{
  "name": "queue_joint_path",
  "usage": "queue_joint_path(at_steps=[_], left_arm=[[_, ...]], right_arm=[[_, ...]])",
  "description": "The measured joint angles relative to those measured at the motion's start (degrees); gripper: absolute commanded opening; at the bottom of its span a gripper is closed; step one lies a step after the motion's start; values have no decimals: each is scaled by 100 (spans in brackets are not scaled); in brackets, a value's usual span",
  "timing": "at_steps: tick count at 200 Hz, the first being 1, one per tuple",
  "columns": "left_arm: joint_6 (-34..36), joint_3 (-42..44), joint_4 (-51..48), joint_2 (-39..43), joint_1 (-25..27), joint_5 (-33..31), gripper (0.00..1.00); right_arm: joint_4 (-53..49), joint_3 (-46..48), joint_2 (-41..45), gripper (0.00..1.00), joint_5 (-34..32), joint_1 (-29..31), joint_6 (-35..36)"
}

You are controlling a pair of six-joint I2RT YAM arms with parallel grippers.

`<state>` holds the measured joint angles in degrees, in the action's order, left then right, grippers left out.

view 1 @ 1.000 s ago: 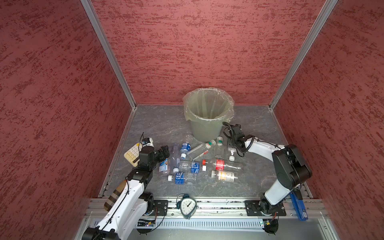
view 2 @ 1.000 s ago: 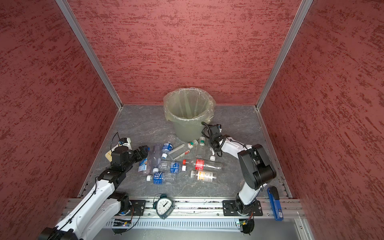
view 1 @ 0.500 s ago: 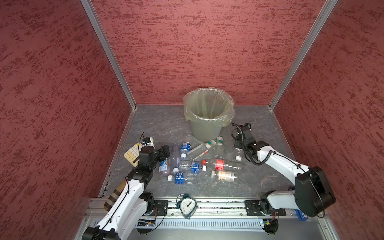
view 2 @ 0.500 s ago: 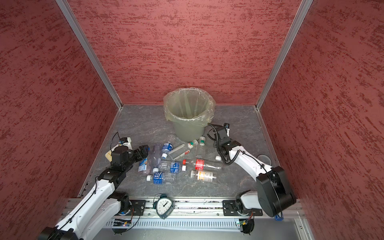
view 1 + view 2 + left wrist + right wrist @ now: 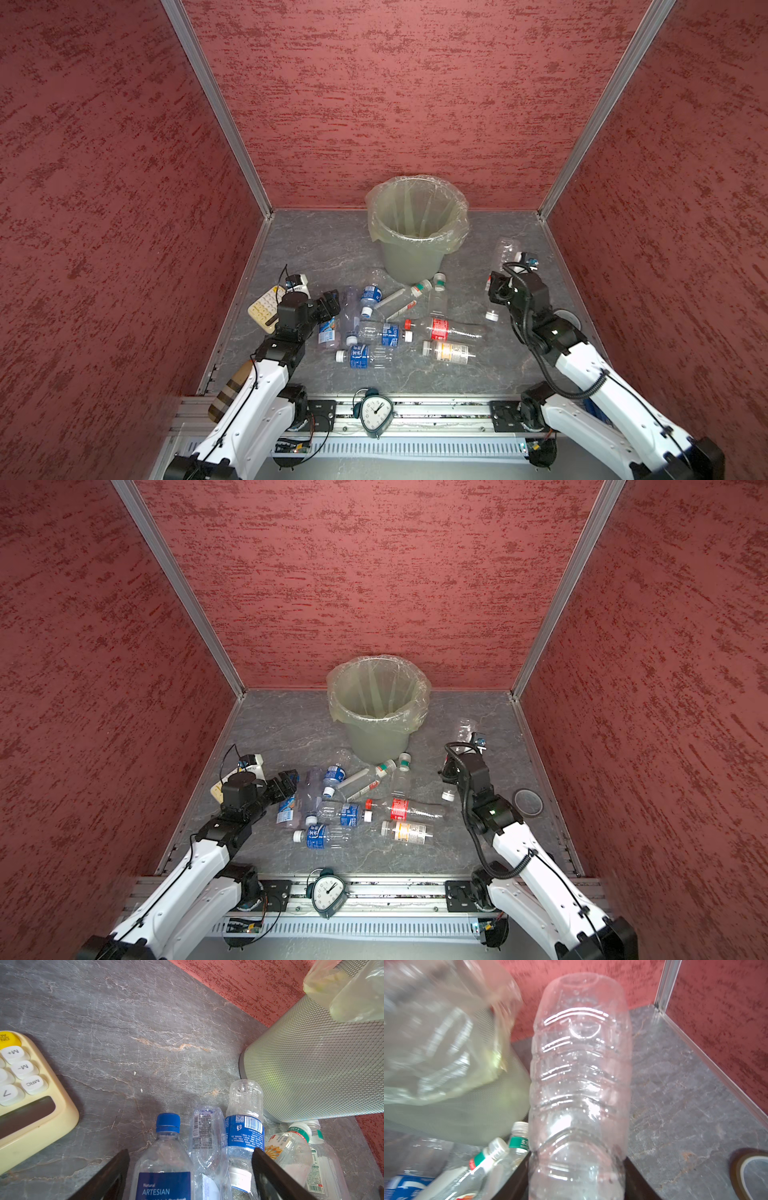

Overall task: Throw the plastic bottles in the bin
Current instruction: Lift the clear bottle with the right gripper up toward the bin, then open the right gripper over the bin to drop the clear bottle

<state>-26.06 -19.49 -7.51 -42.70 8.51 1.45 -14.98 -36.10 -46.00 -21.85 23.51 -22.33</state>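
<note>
The bin [image 5: 415,257] [image 5: 376,737] stands at the back middle, its bag folded over the rim. Several plastic bottles [image 5: 440,330] [image 5: 328,837] lie in a heap in front of it. My left gripper [image 5: 330,303] [image 5: 191,1159] is open low over the heap's left end. Between its fingers lie a blue-capped bottle [image 5: 164,1157], a crumpled bottle [image 5: 205,1136] and a blue-labelled bottle [image 5: 245,1132]. My right gripper [image 5: 496,291] [image 5: 577,1167] is shut on a clear, red-labelled bottle [image 5: 505,251] [image 5: 579,1084], held off the floor right of the bin.
A cream calculator [image 5: 266,309] [image 5: 31,1095] lies left of the left gripper. A teal alarm clock [image 5: 376,409] sits on the front rail. A tape roll [image 5: 528,801] [image 5: 751,1174] lies near the right wall. Red walls close in three sides.
My right arm has swung to the right with the clear bottle, away from the heap and the bin's front. The left arm has hardly moved.
</note>
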Motion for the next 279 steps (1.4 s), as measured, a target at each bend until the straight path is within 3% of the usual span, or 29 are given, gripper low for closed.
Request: queue_joint_path(at_steps=[38, 93, 155, 202, 249, 279], left_arm=[[92, 0, 109, 7, 0, 151, 89], [192, 118, 251, 326, 2, 535, 89], [258, 181, 374, 501, 46, 745, 89], [260, 181, 378, 501, 55, 750, 89], [260, 181, 378, 516, 55, 748, 89], [260, 181, 376, 516, 55, 748, 89]], right_arm=[[192, 0, 337, 53, 109, 181, 96], [463, 0, 573, 56, 116, 907, 315], [870, -2, 581, 56, -291, 1952, 654], [1019, -223, 479, 56, -605, 2345, 807], [1178, -1320, -201, 52, -802, 2376, 931], [1259, -3029, -1598, 56, -785, 2190, 1198]])
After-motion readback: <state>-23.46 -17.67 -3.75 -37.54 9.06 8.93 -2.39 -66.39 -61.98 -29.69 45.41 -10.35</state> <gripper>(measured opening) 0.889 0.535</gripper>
